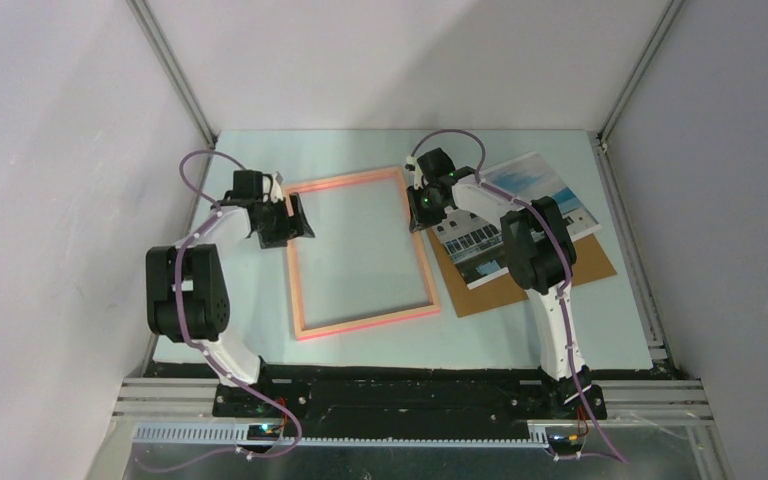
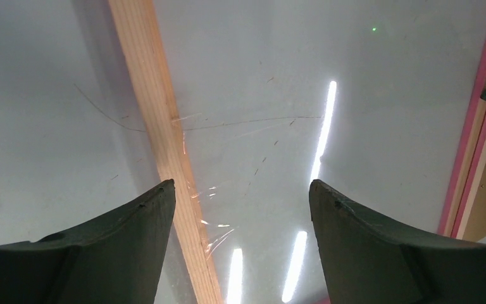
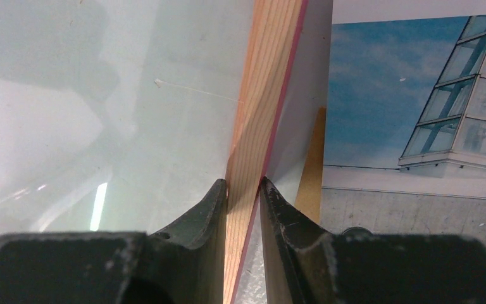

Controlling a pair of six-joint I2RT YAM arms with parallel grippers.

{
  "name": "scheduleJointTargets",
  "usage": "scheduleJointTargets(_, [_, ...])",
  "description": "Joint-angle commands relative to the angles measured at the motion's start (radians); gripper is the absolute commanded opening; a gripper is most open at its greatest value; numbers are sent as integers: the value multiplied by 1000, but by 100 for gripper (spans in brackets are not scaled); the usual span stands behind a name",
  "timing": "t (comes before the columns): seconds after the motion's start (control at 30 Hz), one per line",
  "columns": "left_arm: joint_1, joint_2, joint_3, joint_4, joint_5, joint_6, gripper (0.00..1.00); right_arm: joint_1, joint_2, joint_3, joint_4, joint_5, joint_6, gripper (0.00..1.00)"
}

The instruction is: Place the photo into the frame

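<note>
The frame (image 1: 370, 322), thin with a salmon-pink border and a clear pane, lies at the table's middle. My right gripper (image 1: 418, 210) is shut on its right rail (image 3: 269, 76), one finger on each side of the wood. My left gripper (image 1: 303, 215) stands open over the left rail (image 2: 158, 107), which runs between its fingers close to the left one (image 2: 133, 234). The photo (image 1: 540, 185), a white building under blue sky, lies face up just right of the frame. In the right wrist view the photo (image 3: 386, 95) sits beside the gripped rail.
A plain brown backing board (image 1: 475, 295) lies under the photo, and its edge (image 3: 313, 164) shows next to my right fingers. Grey enclosure walls with metal posts (image 1: 175, 75) stand close on three sides. The arm bases sit on a black bar (image 1: 400, 400) at the near edge.
</note>
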Motion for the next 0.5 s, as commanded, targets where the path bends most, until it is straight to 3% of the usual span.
scheduleJointTargets(0.0, [1,-61,38,-6,-68,43,81,11,-18,-11,14,-1,-32,20])
scheduleJointTargets(0.47, [0,-59,17,-13,-125,68,79,11,-26,-14,13,-9,-31,27])
